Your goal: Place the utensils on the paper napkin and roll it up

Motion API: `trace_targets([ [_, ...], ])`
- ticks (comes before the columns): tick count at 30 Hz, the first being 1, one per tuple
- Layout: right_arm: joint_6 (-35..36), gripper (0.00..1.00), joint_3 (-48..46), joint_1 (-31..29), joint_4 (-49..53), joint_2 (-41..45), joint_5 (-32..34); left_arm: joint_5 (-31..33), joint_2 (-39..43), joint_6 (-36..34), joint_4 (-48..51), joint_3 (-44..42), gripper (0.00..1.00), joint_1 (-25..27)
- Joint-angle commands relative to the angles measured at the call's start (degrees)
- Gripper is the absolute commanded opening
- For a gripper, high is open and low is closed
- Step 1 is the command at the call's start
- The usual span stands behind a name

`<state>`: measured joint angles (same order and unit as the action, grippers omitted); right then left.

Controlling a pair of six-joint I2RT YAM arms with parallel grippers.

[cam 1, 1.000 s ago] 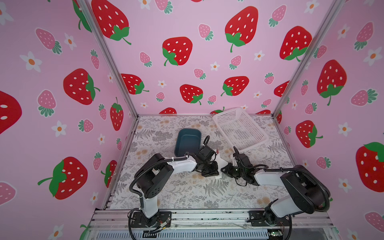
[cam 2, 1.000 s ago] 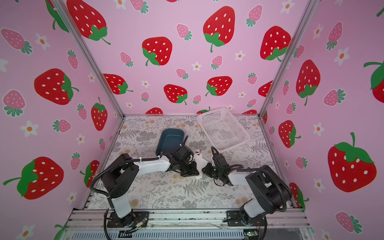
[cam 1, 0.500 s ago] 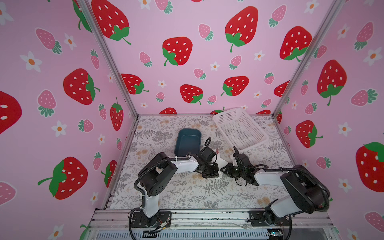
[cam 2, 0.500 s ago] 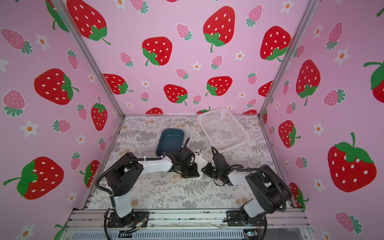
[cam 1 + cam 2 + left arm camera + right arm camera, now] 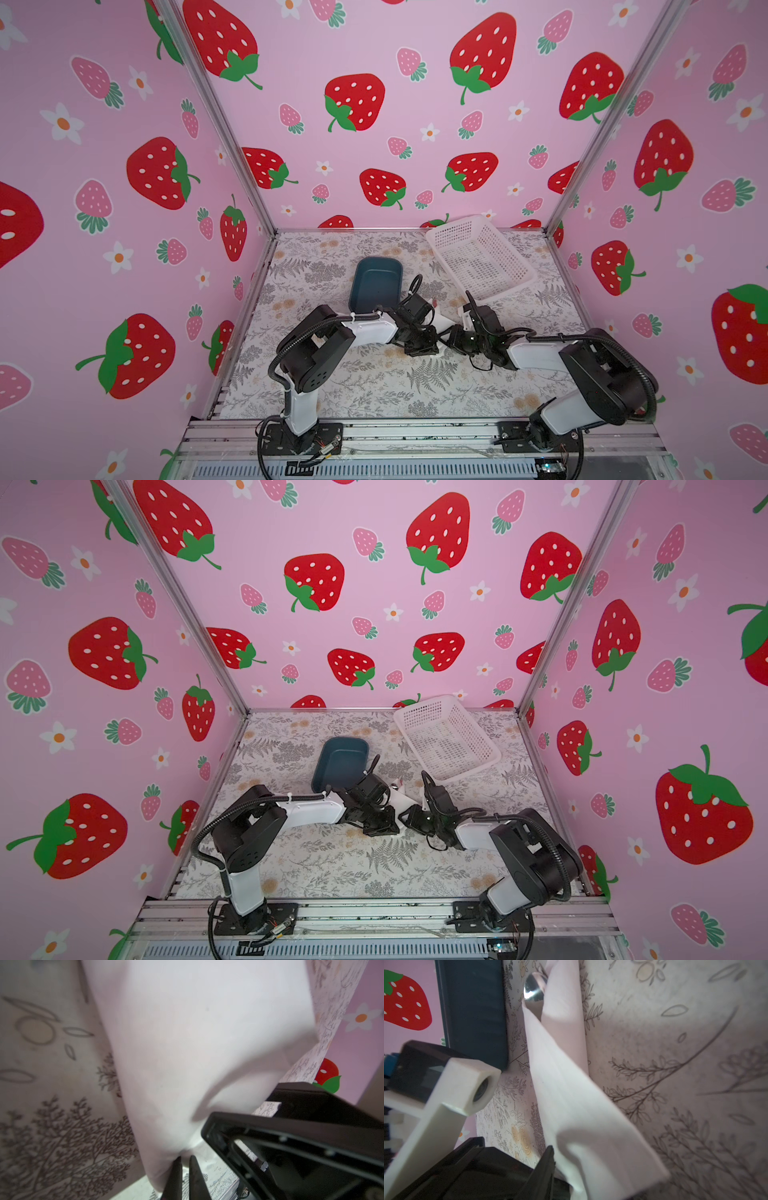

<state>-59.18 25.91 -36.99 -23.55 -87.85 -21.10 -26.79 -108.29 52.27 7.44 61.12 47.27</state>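
**Paper napkin** (image 5: pixel 443 322): lying as a loose white roll in the middle of the floral table (image 5: pixel 374 395), just in front of the blue tub (image 5: pixel 376 282) and between the two grippers. In both top views the arms are covering most of it, so only a short white strip is showing. The left wrist view is filling with its broad, smooth side (image 5: pixel 197 1043). The right wrist view is showing its full length, with overlapping folds (image 5: pixel 571 1095).

**Spoon** (image 5: pixel 534 987): its shiny bowl is poking out of the roll's far end, close to the tub wall (image 5: pixel 475 1012). The right wrist view is showing this clearly, the top views only as a small tip. The other utensils cannot be made out in any view.

**Left gripper** (image 5: pixel 428 351): reaching down to the near end of the roll. Only the left wrist view is showing its two dark tips (image 5: pixel 185 1169), which are pressed almost together against the napkin's edge. Whether paper is lying between them cannot be told.

**Right gripper** (image 5: pixel 451 336): facing the left one across the roll. The right wrist view is showing one dark finger (image 5: pixel 548 1160) touching the paper, with the napkin hiding the other. It is partly open.

**White basket** (image 5: pixel 482 257): sitting at the back right, well apart from the roll, and showing only in the top views.
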Motion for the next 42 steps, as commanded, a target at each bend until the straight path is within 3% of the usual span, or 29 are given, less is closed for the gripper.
trace_targets([
  [1,0.6,0.25,0.5,-0.4,2.7,-2.3,1.0,-0.4,-1.1,-0.1,-0.4,2.0,0.12,0.3],
  [8,0.9,0.11,-0.2,-0.3,2.9,0.1,1.6,1.2,3.1,-0.1,0.2,1.3,0.13,0.3],
  [12,1.3,0.07,-1.8,-0.3,3.0,1.9,0.4,2.3,5.9,0.3,0.5,-0.1,0.14,-0.7],
  [24,-0.4,0.07,-8.7,-0.3,1.3,8.4,-3.2,0.2,4.7,0.5,-0.4,-0.1,0.16,-2.2],
  [42,-1.7,0.12,-8.3,-0.4,-0.4,7.8,-3.2,-0.1,-1.4,0.1,-1.0,2.5,0.13,-1.6],
])
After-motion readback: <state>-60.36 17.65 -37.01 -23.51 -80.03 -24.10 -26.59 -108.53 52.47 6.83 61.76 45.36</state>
